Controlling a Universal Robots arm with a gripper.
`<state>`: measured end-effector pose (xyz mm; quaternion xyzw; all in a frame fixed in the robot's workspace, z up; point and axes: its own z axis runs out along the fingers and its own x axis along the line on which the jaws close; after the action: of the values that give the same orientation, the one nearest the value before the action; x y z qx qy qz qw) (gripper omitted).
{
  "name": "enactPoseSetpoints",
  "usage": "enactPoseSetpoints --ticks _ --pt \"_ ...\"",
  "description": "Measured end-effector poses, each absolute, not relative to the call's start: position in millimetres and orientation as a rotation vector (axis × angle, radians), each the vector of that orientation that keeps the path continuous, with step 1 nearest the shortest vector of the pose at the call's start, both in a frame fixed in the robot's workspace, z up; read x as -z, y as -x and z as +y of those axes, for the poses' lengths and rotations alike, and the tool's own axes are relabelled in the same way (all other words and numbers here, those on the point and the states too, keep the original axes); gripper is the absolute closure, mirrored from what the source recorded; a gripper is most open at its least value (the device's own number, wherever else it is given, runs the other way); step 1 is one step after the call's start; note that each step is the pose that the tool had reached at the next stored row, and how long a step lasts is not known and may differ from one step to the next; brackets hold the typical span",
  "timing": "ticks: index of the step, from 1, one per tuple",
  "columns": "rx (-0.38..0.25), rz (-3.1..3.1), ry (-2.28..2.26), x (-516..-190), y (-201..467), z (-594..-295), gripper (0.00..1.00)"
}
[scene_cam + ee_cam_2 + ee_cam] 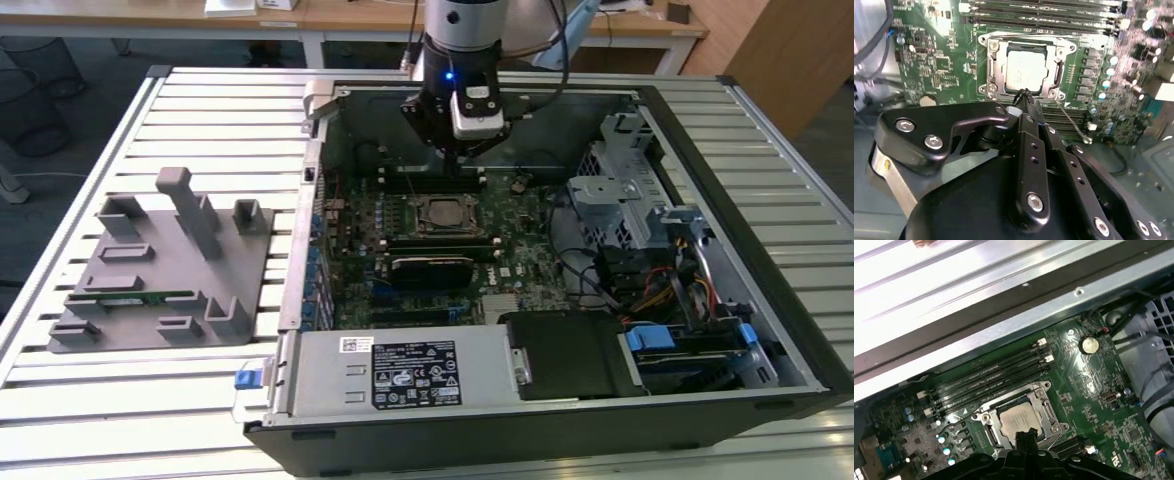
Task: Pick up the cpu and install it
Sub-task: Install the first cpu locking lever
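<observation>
The cpu (1025, 69) lies flat in the silver-framed socket (991, 65) on the green motherboard, silvery top plate up; it also shows in the first wrist view (1018, 418) and the exterior view (441, 212). My gripper (1024, 95) hangs just above the socket's edge with its two black fingers pressed together and nothing between them. In the exterior view the gripper (461, 150) stands inside the open computer case, toward the far wall from the socket. In the first wrist view the fingertips (1024, 436) overlap the near edge of the cpu.
The open case (314, 200) has walls all round. Memory slots (989, 375) run beside the socket. A drive cage and cables (627, 220) fill the exterior view's right; the power supply (400, 375) sits at the front. A grey fixture tray (160, 270) holds a green memory stick (134, 297).
</observation>
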<state>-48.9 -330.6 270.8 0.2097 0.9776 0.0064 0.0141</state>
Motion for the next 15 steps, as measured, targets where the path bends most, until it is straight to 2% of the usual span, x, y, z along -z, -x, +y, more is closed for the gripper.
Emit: enactPoseSetpoints --ticks 15 --pt "-0.026 3.106 -0.232 -268.7 48.9 -330.6 0.89"
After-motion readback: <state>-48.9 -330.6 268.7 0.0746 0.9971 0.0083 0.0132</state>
